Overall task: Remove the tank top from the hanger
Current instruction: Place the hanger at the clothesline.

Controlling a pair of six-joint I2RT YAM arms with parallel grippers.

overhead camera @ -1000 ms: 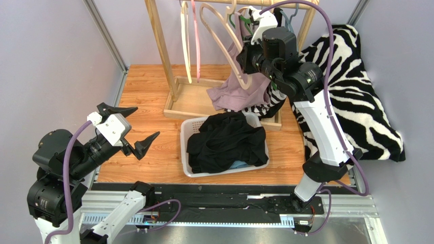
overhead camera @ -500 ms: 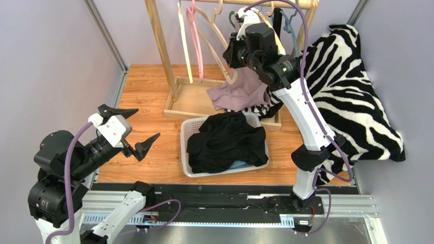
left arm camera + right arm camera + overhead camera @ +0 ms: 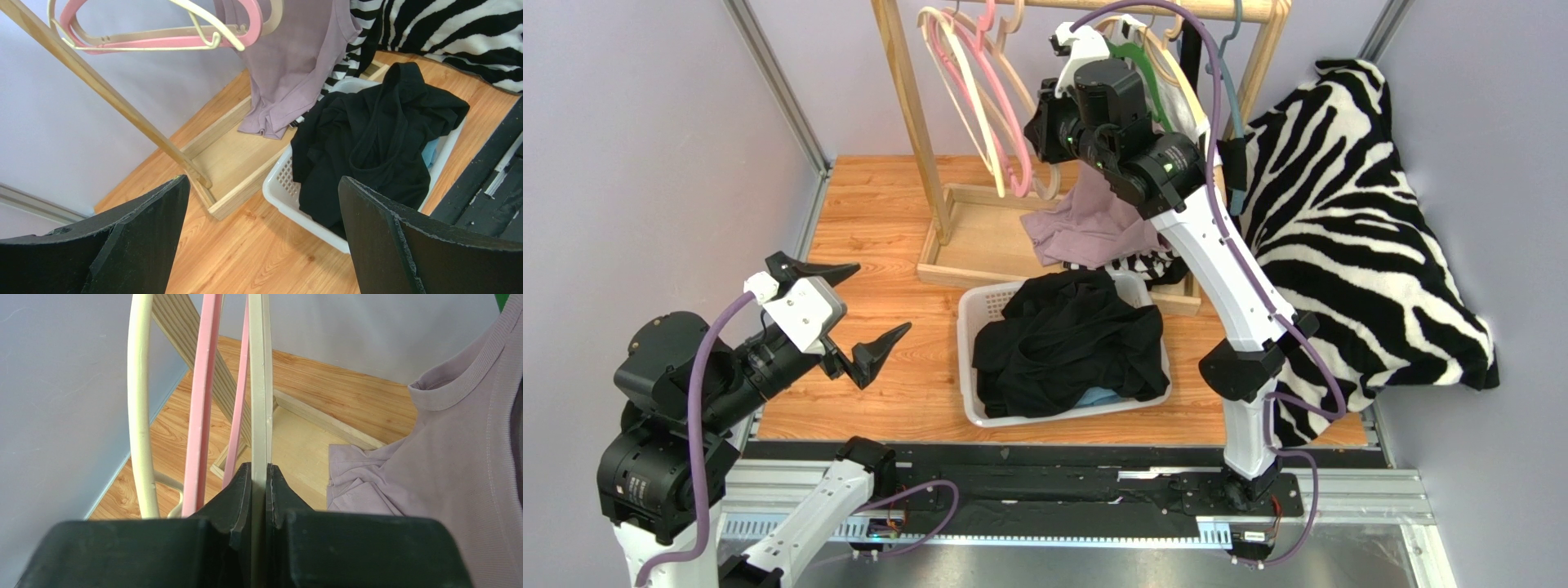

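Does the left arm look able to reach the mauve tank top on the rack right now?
Probably yes: the open left pincer faces the mauve tank top, with the rack's wooden post and base tray between; the white plastic basket sits aside.

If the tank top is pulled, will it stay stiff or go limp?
Probably limp: the tank top hangs in soft folds, its hem crumpled. Likely light, since the ribbed cloth looks thin. It should drape, not hold shape, when lifted.
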